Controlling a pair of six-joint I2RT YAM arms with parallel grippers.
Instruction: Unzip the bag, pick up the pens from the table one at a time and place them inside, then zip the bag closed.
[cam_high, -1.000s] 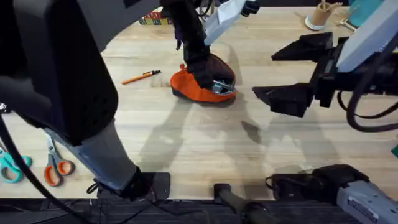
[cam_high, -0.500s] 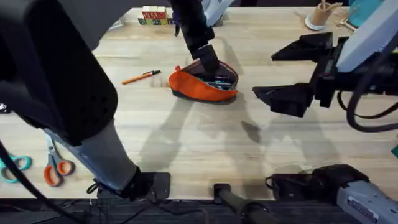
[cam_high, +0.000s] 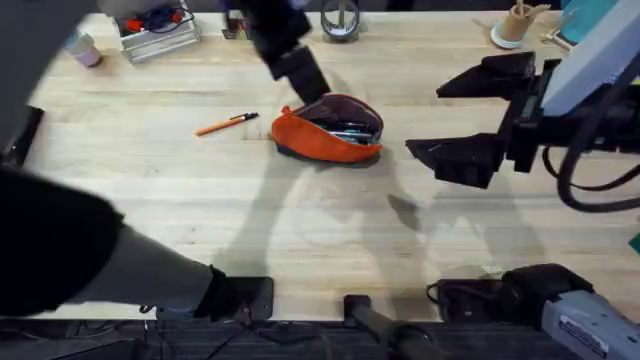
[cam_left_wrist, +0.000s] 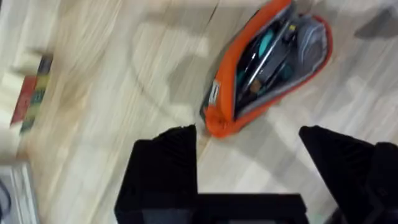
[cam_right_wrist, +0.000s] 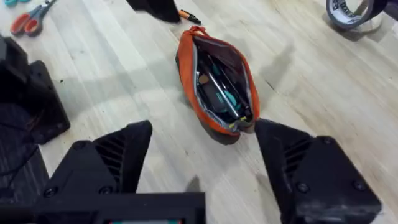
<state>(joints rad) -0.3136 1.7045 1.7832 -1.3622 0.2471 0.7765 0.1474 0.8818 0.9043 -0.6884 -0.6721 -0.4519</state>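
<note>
A: As the eye moves from the left edge of the large light wooden plank table (cam_high: 330, 230), what is one thing it meets?

B: A thin short orange pen with a dark tip (cam_high: 226, 124), lying flat on the bare wood, well apart from either gripper.

A: And just to its right?

B: The left arm's black two-finger gripper (cam_high: 300, 72) hangs above the table, just beyond the small oblong orange fabric pouch with the dark navy base (cam_high: 328, 128). In its own wrist view the left gripper (cam_left_wrist: 249, 155) is spread wide and empty, with the pouch (cam_left_wrist: 267, 65) beyond the fingertips and not touching them.

A: How does the pouch lie?

B: On the table near the middle, its top zipper undone and the mouth gaping. The grey lining shows, and inside are several thin items, among them a silvery metal stick (cam_right_wrist: 217, 87) and something teal (cam_right_wrist: 227, 98). I cannot tell exactly what each one is.

A: Farther right?

B: The right arm's black gripper (cam_high: 455, 115) hovers well to the right of the pouch, fingers parted wide, nothing between them. From the right wrist view the right gripper (cam_right_wrist: 199, 155) faces the open pouch (cam_right_wrist: 217, 81), with the orange pen's tip (cam_right_wrist: 188, 15) past the pouch's far end and a pair of orange-handled scissors (cam_right_wrist: 30, 17) farther off.
</note>
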